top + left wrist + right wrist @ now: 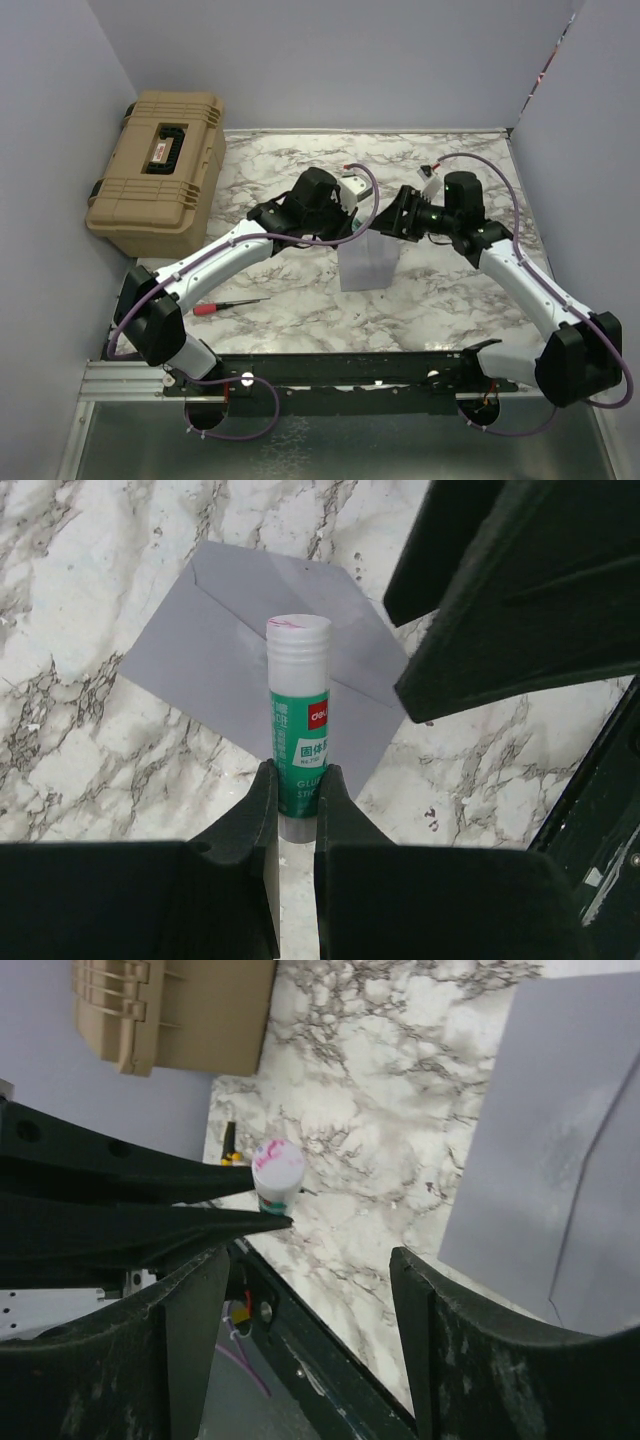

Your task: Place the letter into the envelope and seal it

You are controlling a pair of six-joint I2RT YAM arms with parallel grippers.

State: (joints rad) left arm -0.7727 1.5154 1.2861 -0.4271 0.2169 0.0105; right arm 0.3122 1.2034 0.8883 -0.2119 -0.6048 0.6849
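The envelope (210, 650) lies flat on the marble surface (260, 160), just beyond and below my two wrists, its triangular flap crease facing up. I cannot tell whether the flap is open or folded. No peach letter shows in any view, so I judge it is already inside. My left fingers (293, 780) are clamped on the lower body of a green-labelled glue stick (298, 700), held upright above the envelope with its white cap on. My right fingers (300, 1260) are spread wide and hold nothing, close to that cap. Uncapping, gluing and pressing the flap down appear to be left.

Further out on the surface lie a red-handled screwdriver (225, 306) near my left arm and a tan hard case (155, 170) in the far left corner. Plain pale walls (350, 60) enclose three sides.
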